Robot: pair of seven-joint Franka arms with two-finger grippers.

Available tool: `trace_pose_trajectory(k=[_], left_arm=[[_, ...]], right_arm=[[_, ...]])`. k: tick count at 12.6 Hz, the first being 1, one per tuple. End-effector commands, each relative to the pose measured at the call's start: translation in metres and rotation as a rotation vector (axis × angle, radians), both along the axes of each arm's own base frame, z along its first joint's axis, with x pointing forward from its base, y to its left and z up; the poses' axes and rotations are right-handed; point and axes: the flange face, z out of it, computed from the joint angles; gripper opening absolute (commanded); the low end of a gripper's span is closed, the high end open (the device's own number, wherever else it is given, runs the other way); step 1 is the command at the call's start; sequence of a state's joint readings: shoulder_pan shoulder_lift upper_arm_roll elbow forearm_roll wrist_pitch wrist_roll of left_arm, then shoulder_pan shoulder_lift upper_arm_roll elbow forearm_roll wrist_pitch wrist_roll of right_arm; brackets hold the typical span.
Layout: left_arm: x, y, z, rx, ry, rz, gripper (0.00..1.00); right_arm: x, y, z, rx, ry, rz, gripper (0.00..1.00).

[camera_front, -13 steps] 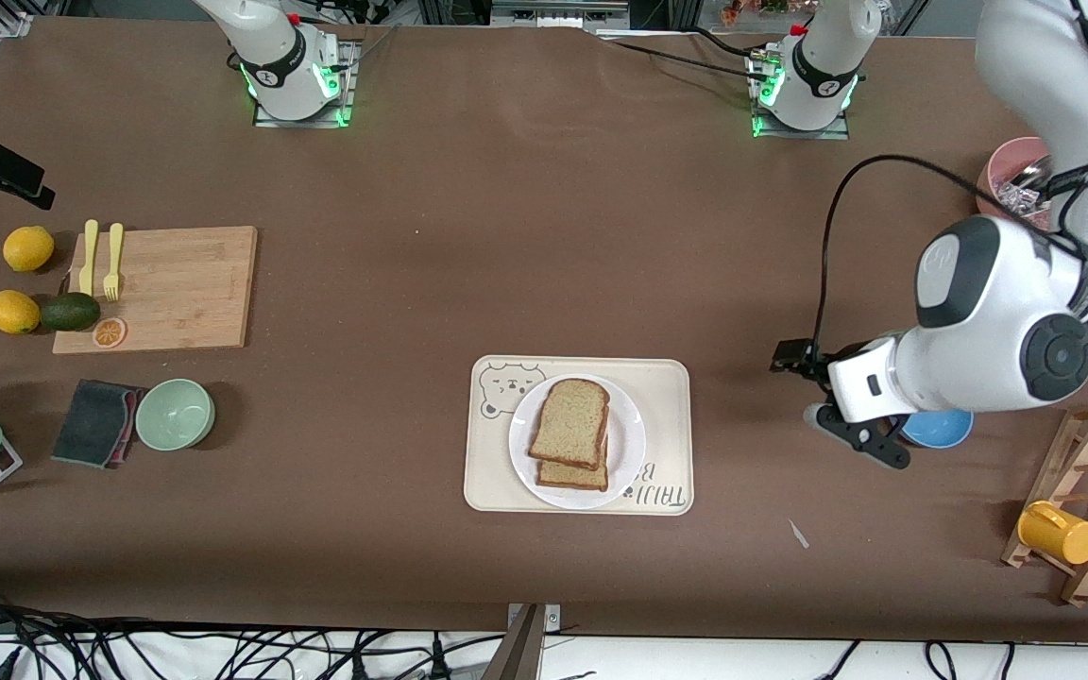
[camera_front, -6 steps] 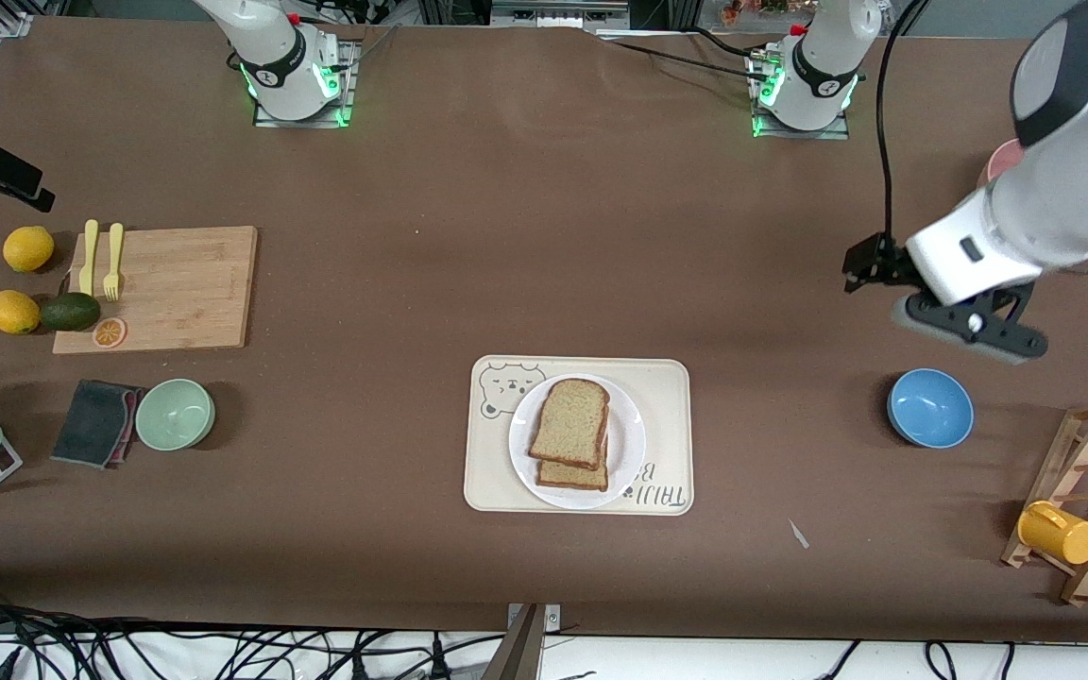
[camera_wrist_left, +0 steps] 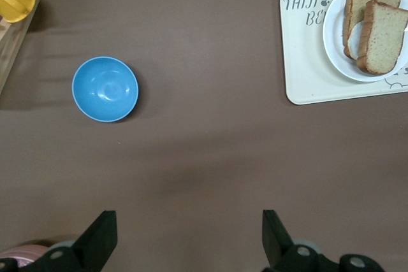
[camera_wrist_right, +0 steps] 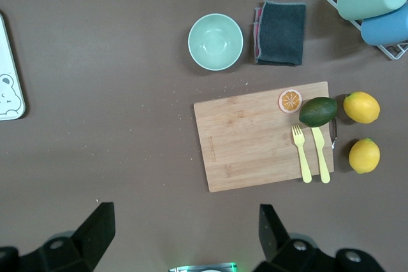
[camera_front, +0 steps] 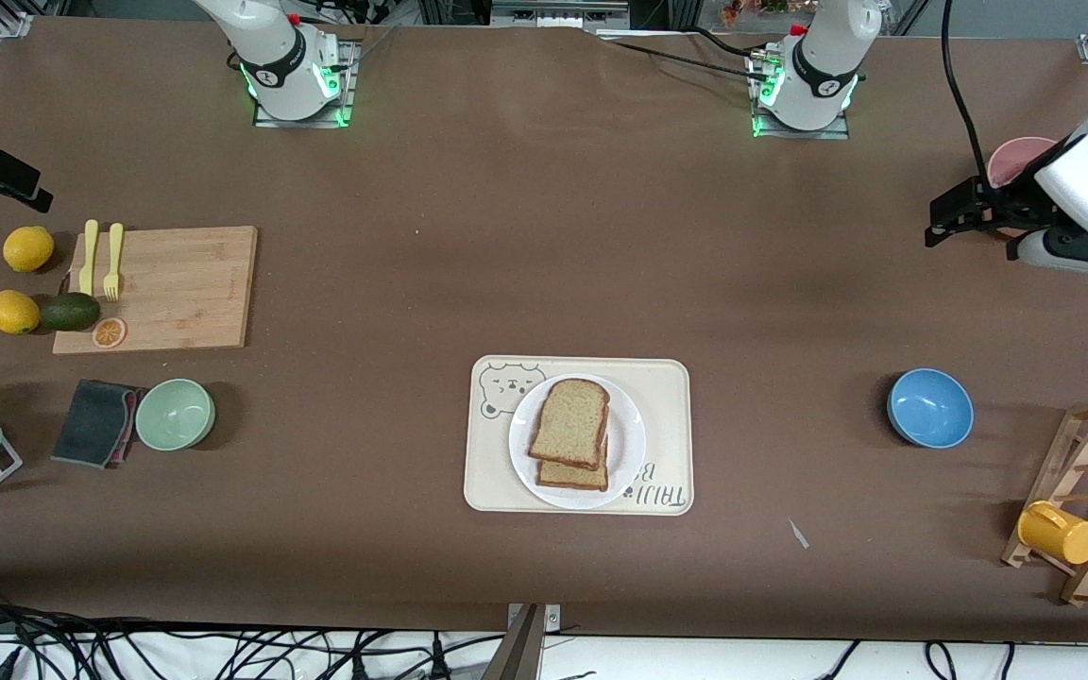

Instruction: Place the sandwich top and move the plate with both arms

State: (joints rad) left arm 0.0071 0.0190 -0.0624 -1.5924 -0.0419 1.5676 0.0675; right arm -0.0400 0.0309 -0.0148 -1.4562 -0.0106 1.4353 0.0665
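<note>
**A:** where's the bread at?

**B:** the sandwich top (camera_front: 570, 422) is sitting on the lower slice (camera_front: 574, 473), overlapping it and shifted a bit farther from the front camera. Both are on the plate (camera_front: 627, 444), and the plate's on the cream tray (camera_front: 671, 433) mid-counter, toward the near edge

**A:** and the grippers?

**B:** left gripper (camera_wrist_left: 188, 237) is up over bare counter (camera_front: 544, 236) at the left arm's end, close to the pink cup (camera_front: 1011, 161), fingers (camera_wrist_left: 102, 234) spread wide apart with nothing in them. The blue bowl (camera_front: 929, 407) is nearer the front camera than that cup. Right gripper (camera_wrist_right: 185, 232) waits high over the right arm's end, fingers (camera_wrist_right: 99, 227) also wide apart and empty, looking down on the cutting board (camera_wrist_right: 264, 135) and green bowl (camera_wrist_right: 215, 41)
</note>
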Motion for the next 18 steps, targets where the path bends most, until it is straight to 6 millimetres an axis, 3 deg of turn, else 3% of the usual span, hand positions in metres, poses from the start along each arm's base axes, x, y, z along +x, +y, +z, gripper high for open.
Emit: trace_pose_trajectory(k=[1,18], left_arm=[[-0.0262,-0.0153,-0.0001,0.051,-0.023,-0.026,1.00],[-0.0211,-0.0093,-0.0065,0.029,0.027,-0.013,1.00]], right_arm=[[-0.0009,-0.0023,0.0060,0.017,-0.013,-0.009,1.00],[0.0030,-0.0001,0.0070,0.030,-0.040,-0.006,1.00]])
